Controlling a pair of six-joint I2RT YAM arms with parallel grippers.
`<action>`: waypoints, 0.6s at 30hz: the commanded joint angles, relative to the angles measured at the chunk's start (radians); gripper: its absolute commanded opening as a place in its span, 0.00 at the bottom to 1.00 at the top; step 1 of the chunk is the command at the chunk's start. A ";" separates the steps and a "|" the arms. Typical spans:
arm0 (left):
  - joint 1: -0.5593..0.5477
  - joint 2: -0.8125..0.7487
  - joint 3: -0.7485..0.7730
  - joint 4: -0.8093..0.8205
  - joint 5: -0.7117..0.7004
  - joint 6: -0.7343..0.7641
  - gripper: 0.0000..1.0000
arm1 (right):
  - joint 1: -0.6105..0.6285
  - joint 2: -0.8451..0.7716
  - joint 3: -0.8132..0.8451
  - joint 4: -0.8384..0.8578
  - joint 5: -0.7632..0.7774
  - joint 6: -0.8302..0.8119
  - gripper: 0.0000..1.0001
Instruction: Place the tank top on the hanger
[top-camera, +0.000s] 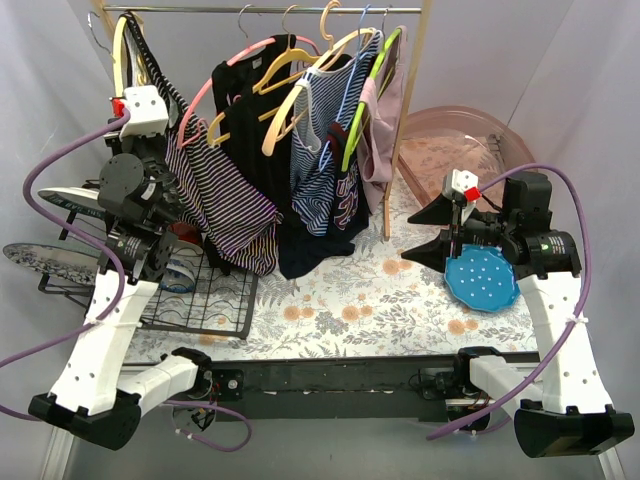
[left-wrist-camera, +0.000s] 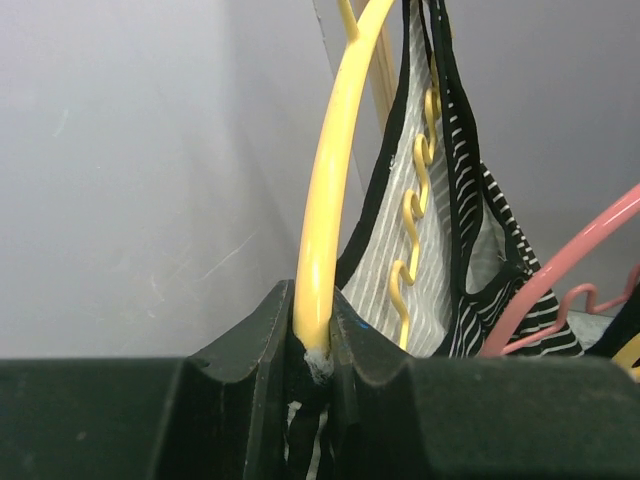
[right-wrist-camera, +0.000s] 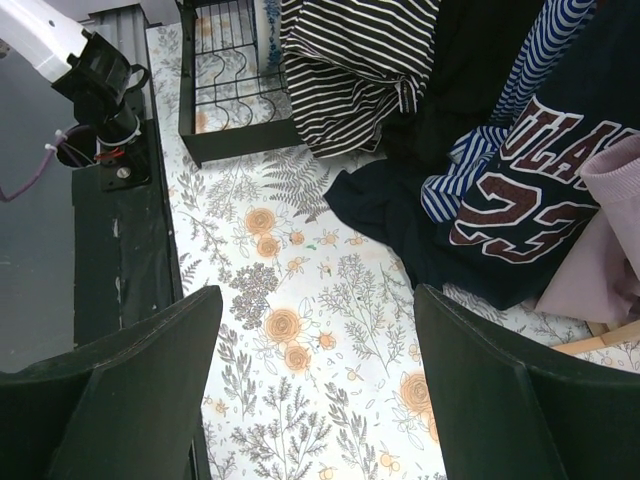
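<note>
The left end effector (left-wrist-camera: 318, 345) is closed narrowly on the pale-yellow arch of the hanger (left-wrist-camera: 328, 190), presumably so that the hanger is steadied up by the rail (top-camera: 260, 10) while the garment settles. The tank top (left-wrist-camera: 468, 240) is seen draped on that hanger at the rail's left end; a black-edged strap runs beside the arch, the pale inside lies against the wavy bar, and the striped body hangs down towards the wire rack (top-camera: 200, 290). The right end effector (right-wrist-camera: 315, 340) is held wide and empty above the floral worktop (top-camera: 340, 310), probably kept out of the way; whether the hook rests on the rail cannot be told.
</note>
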 joint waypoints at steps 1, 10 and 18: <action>-0.016 -0.026 0.067 0.091 0.091 -0.089 0.00 | -0.007 -0.003 -0.010 0.038 -0.034 0.018 0.86; 0.042 0.055 0.021 -0.086 0.318 -0.295 0.00 | -0.008 -0.041 -0.050 0.041 -0.014 0.011 0.86; 0.088 0.099 0.021 -0.101 0.436 -0.311 0.00 | -0.011 -0.038 -0.061 0.051 -0.031 0.008 0.86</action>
